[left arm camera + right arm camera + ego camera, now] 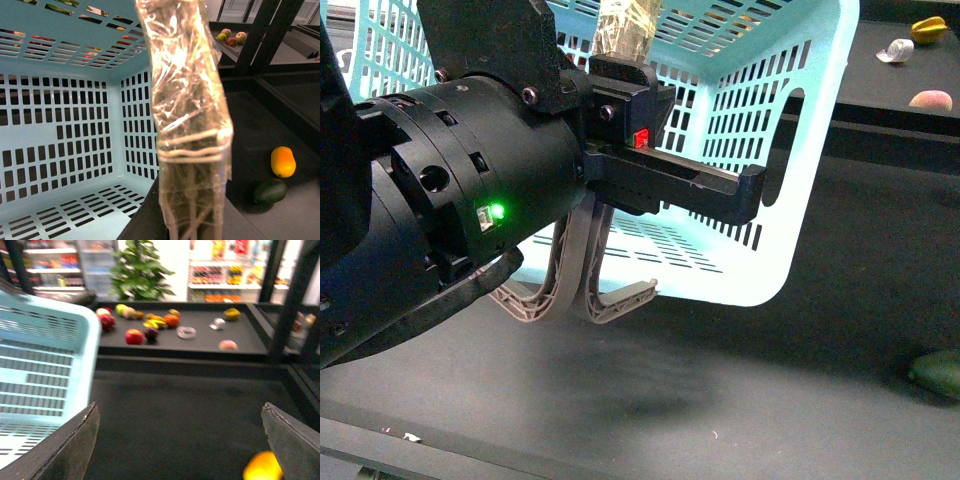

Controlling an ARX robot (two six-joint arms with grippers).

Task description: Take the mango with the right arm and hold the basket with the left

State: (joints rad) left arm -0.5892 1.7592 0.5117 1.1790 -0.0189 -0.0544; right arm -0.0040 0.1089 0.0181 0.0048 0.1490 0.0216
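Front view: at the left, the left gripper (748, 195) is closed around the taped handle (620, 28) of the basket (800, 150), which hangs tilted above the dark table (720, 400). A dark green fruit (938, 372) lies at the right edge. Only the wrist views catch the mango (283, 161). The left wrist view sets it on the table just beside that green fruit. The right wrist view shows it blurred, near one finger of the wide-open, empty right gripper (180, 407).
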